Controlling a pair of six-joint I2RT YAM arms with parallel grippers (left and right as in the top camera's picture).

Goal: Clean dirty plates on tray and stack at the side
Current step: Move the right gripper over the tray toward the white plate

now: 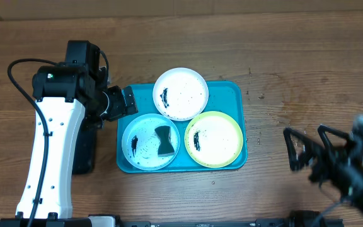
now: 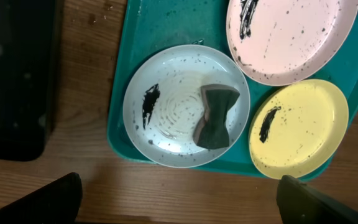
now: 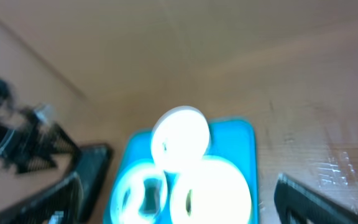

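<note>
The turquoise tray (image 1: 233,91) lies mid-table and holds three smeared plates. These are the white plate (image 1: 180,93) at the back, the light blue plate (image 1: 145,144) front left and the yellow-green plate (image 1: 214,139) front right. A dark sponge (image 1: 164,140) lies on the light blue plate. My left gripper (image 1: 125,101) is open and empty, just off the tray's left rim. In the left wrist view its fingers (image 2: 179,199) frame the light blue plate (image 2: 173,99) and the sponge (image 2: 216,116). My right gripper (image 1: 304,151) is open and empty, to the right of the tray.
A narrow black tray (image 1: 84,151) lies left of the turquoise tray, partly under my left arm, and shows in the left wrist view (image 2: 14,74). The right wrist view is blurred but shows the tray (image 3: 242,134) and the plates ahead. Bare wooden table lies to the right.
</note>
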